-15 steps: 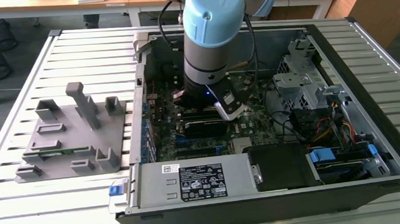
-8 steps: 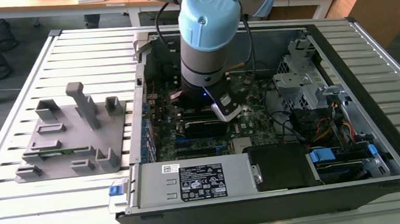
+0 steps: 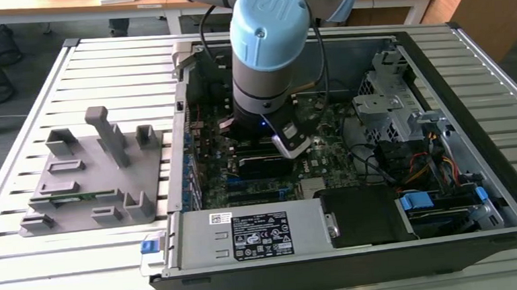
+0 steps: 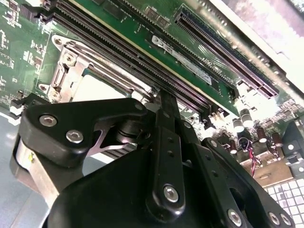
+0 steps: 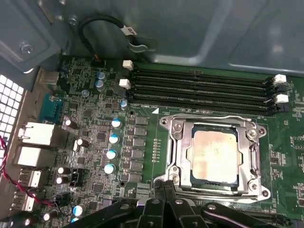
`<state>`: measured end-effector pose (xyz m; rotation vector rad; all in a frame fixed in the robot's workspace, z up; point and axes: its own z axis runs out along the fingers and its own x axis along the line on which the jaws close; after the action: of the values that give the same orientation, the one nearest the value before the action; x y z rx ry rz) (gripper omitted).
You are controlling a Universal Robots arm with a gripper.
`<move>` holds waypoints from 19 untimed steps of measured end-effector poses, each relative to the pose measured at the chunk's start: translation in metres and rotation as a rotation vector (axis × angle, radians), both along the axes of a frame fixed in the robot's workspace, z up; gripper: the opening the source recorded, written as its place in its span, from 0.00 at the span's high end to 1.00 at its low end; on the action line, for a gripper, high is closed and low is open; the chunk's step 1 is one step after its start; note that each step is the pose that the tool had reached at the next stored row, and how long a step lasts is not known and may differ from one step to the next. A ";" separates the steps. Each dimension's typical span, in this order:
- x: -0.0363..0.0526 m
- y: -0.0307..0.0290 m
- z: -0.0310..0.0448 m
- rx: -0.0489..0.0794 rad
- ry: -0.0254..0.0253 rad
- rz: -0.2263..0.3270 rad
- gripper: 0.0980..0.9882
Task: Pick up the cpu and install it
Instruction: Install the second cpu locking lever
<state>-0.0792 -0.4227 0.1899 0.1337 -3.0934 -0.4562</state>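
Note:
The cpu (image 5: 213, 156), a flat square chip with a pale metal top, lies in the motherboard socket inside its silvery metal frame (image 5: 174, 151). Its pale top also shows in the second wrist view behind the gripper's black links, cpu (image 4: 95, 90). My gripper (image 5: 164, 186) hovers just beside the socket frame's edge, with the fingertips (image 5: 159, 189) pressed together and nothing between them. In the exterior view the gripper (image 3: 293, 147) reaches down into the open computer case over the motherboard (image 3: 331, 147).
Black memory slots (image 5: 199, 90) run alongside the socket, and capacitors (image 5: 114, 137) stand beside it. The case walls (image 3: 476, 172), drive cage (image 3: 391, 103) and power supply (image 3: 255, 233) surround the board. A grey fixture tray (image 3: 90, 175) with a green memory stick (image 3: 73, 195) lies at the exterior view's left.

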 end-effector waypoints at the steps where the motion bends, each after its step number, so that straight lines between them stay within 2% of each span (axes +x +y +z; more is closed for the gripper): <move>1: -0.0003 -0.0001 -0.0003 0.001 0.0001 0.000 0.99; 9: -0.0020 0.0004 -0.0010 0.008 0.0001 0.003 0.99; 19: -0.0036 0.0030 -0.0009 0.009 0.0001 0.005 0.99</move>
<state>-0.0828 -0.4197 0.1890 0.1411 -3.0905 -0.4704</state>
